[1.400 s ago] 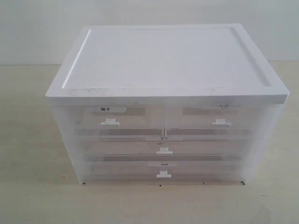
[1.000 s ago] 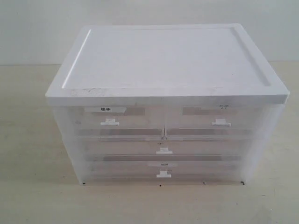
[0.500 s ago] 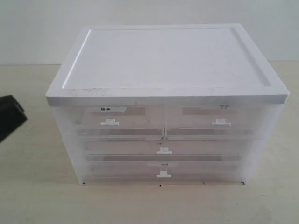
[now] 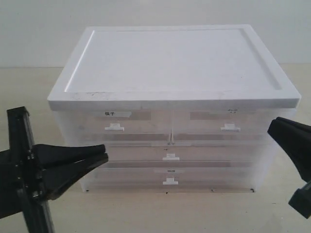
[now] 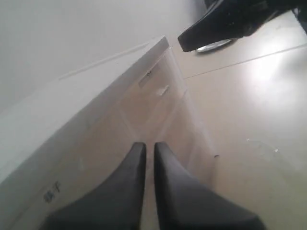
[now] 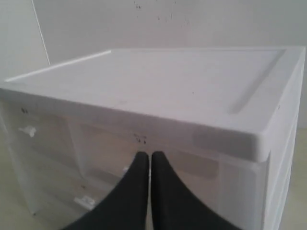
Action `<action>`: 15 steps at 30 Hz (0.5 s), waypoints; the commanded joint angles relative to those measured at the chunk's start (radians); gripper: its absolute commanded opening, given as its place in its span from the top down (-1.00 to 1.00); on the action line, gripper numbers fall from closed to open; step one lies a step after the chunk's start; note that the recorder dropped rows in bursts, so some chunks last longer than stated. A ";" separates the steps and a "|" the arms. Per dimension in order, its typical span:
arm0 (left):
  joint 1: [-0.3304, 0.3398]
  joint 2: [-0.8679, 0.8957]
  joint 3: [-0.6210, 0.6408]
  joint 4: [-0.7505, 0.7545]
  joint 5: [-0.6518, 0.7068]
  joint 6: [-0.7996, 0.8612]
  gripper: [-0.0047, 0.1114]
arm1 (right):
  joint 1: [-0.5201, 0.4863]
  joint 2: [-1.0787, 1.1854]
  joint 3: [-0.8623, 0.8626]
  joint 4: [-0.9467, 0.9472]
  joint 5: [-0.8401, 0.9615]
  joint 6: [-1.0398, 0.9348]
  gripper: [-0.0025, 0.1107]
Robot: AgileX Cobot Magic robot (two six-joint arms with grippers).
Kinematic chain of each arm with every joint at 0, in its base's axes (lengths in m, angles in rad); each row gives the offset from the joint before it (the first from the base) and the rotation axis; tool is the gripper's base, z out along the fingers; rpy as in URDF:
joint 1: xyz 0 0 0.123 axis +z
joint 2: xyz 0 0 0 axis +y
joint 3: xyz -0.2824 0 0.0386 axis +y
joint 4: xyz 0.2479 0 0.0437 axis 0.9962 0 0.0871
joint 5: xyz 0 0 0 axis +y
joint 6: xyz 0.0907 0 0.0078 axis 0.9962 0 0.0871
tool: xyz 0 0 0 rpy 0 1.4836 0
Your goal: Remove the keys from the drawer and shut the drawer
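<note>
The drawer (image 4: pixel 114 122) is the top-left half-width one of a translucent cabinet, with a bold dark label (image 4: pixel 111 113) and a white tab handle (image 4: pixel 114 127). It sits pushed in, flush with its neighbours. The keys are hidden; nothing blue or silvery shows through the plastic. My left gripper (image 4: pixel 105 152) is shut and empty, its tips at the cabinet's lower-left front corner, below the drawer. In the left wrist view the left gripper (image 5: pixel 146 146) points along the cabinet front, with the label (image 5: pixel 52 190) near it. My right gripper (image 4: pixel 273 127) is shut and empty beside the cabinet's right front edge.
The cabinet has a white rimmed lid (image 4: pixel 172 60). A second half-width drawer with a fainter label (image 4: pixel 232 111) sits top right, and the right gripper (image 6: pixel 146 155) faces it in the right wrist view. Two full-width drawers (image 4: pixel 170 157) lie below. The cabinet stands on a pale beige table (image 4: pixel 29 97).
Both arms have come into the exterior view. The left gripper moved in from the left edge to the cabinet's lower-left corner; the right appeared at the right edge. The drawers have not moved.
</note>
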 commanded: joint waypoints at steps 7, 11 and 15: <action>-0.112 0.185 -0.102 -0.174 0.054 0.615 0.29 | 0.001 0.128 -0.008 0.009 -0.106 -0.090 0.96; -0.112 0.187 -0.103 -0.263 0.065 0.772 0.30 | 0.001 0.128 -0.008 0.009 -0.113 -0.090 0.96; -0.112 0.188 -0.106 -0.292 0.065 0.828 0.30 | 0.001 0.128 -0.008 0.009 -0.113 -0.090 0.96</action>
